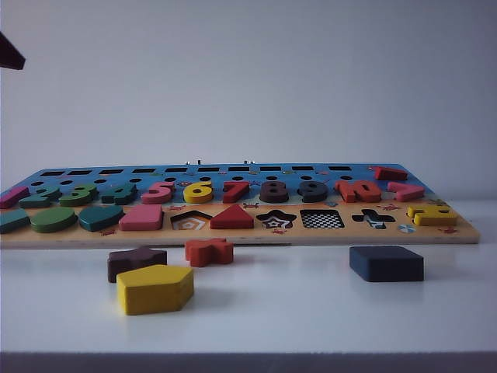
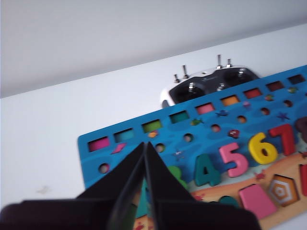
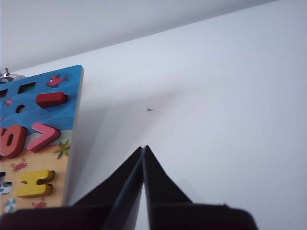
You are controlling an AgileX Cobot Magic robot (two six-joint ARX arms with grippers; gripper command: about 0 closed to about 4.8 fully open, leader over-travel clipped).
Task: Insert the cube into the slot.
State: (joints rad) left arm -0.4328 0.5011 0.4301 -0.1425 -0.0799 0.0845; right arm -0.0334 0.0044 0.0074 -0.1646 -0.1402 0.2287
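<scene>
White bench [image 1: 311, 311] carrying a long wooden shape puzzle board [image 1: 233, 233] with a blue upper band and coloured number pieces. Item one: flat dark navy-blue square wooden cube [image 1: 386, 263], lying flat on the bench just in front of the board's near edge, toward the bench's right side, touched by neither gripper. Item two: square slot with black-and-white checkerboard bottom [image 1: 321, 219], open, in the board's front row between the star-shaped cut-out [image 1: 276, 220] and the cross-shaped cut-out [image 1: 373, 218]. Loose pieces on the bench toward its left side: yellow pentagon block [image 1: 154, 288], nearest the front edge; dark brown star piece [image 1: 136, 261] touching behind it; orange-red cross piece [image 1: 209, 251] just beside the star. Left gripper [image 2: 145, 146]: fingers pressed together, empty, raised over the board's left end. Right gripper [image 3: 143, 149]: fingers pressed together, empty, raised over bare bench beyond the board's right end. A black-and-white remote controller [image 2: 211, 82] lies behind the board's far edge.
</scene>
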